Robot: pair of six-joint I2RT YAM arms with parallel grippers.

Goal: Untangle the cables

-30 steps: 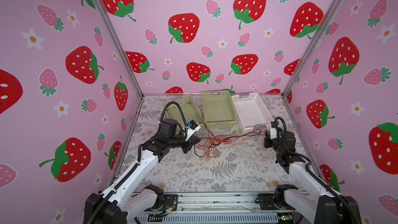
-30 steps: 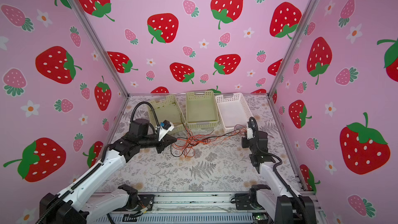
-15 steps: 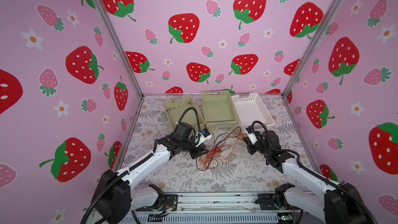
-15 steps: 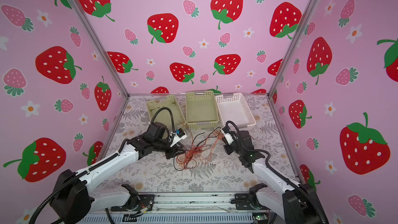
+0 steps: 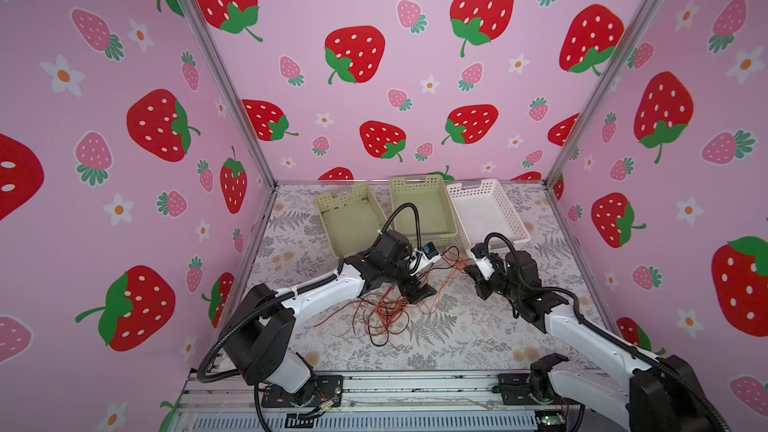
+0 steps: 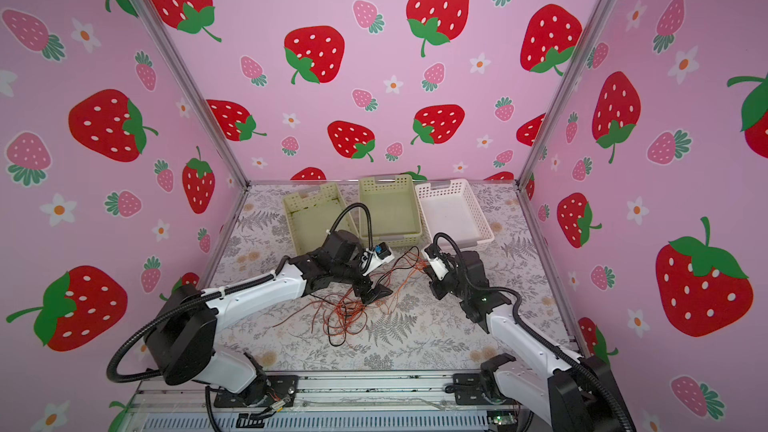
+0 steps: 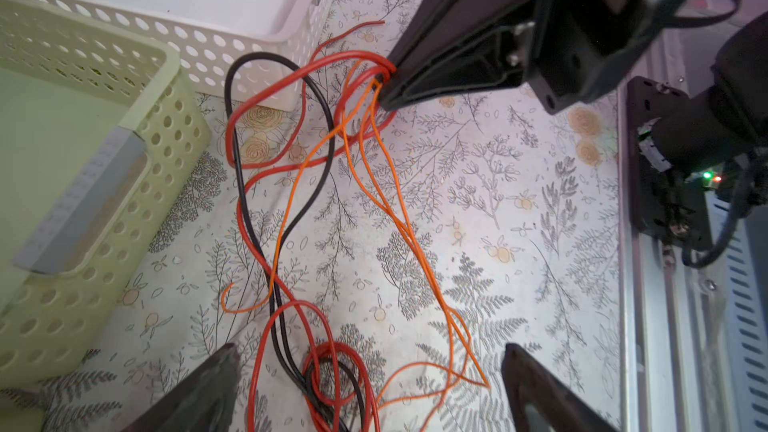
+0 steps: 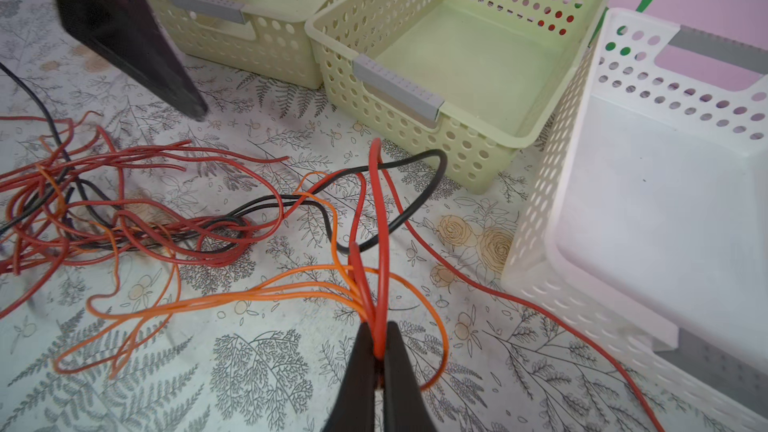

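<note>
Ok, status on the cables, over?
Left gripper jaws open, empty, over the cables. Right gripper shut on red and orange strands. Tangle not yet cleared. Green basket close beside, not blocking.

Stereo head: high above my grey aluminium base rail [image 5: 415, 386], aimed down and forward, well back; both top views hold the whole fern-print table cover [image 5: 478, 338]. Left wrist camera: close over the cover, facing my right gripper [image 7: 384, 81]. Right wrist camera: low, close, facing the pale green perforated plastic basket [image 8: 415, 130]. Wrist views share it, the white perforated basket [image 8: 540, 201] and the thin red, orange, black cables [image 8: 372, 305].
</note>
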